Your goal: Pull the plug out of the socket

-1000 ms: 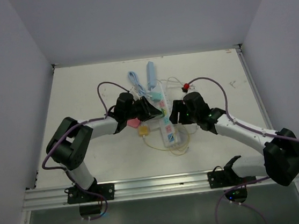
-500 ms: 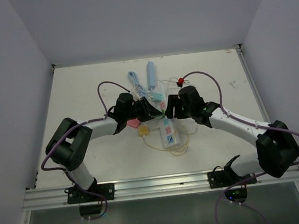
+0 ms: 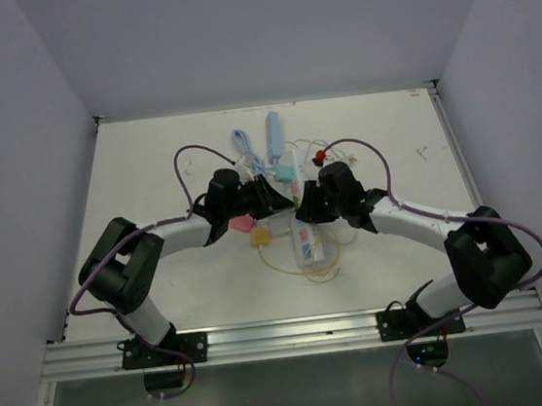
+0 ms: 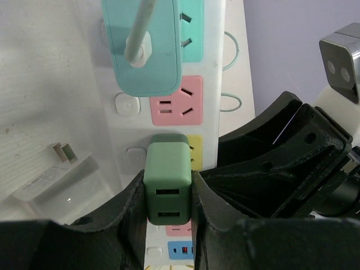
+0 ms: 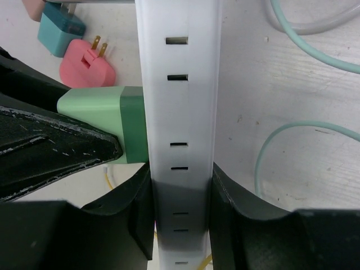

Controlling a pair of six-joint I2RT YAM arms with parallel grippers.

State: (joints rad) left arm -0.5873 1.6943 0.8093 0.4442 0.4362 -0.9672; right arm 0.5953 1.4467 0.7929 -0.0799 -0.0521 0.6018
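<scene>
The socket (image 3: 306, 244) is a long white power strip with pastel outlets, lying mid-table. A pale green plug (image 4: 169, 188) sits in its yellow outlet. My left gripper (image 4: 167, 194) is shut on this plug, one finger on each side. From the side, the right wrist view shows the plug (image 5: 101, 121) sticking out to the left of the socket (image 5: 179, 112), still seated against it. My right gripper (image 5: 181, 180) is shut on the socket's body just below the plug. In the top view the left gripper (image 3: 284, 201) and right gripper (image 3: 304, 213) meet over the strip.
A teal plug (image 4: 143, 50) with a white cable sits in an outlet further up the strip. Loose pink (image 5: 87, 64) and teal (image 5: 59, 31) adapters lie left of it. A pale green cord (image 5: 292, 140) loops on the right. A light-blue coiled cable (image 3: 243, 147) lies behind.
My right arm has swung left to the strip and its jaws have closed on the strip's body. The left gripper has stayed shut on the green plug.
</scene>
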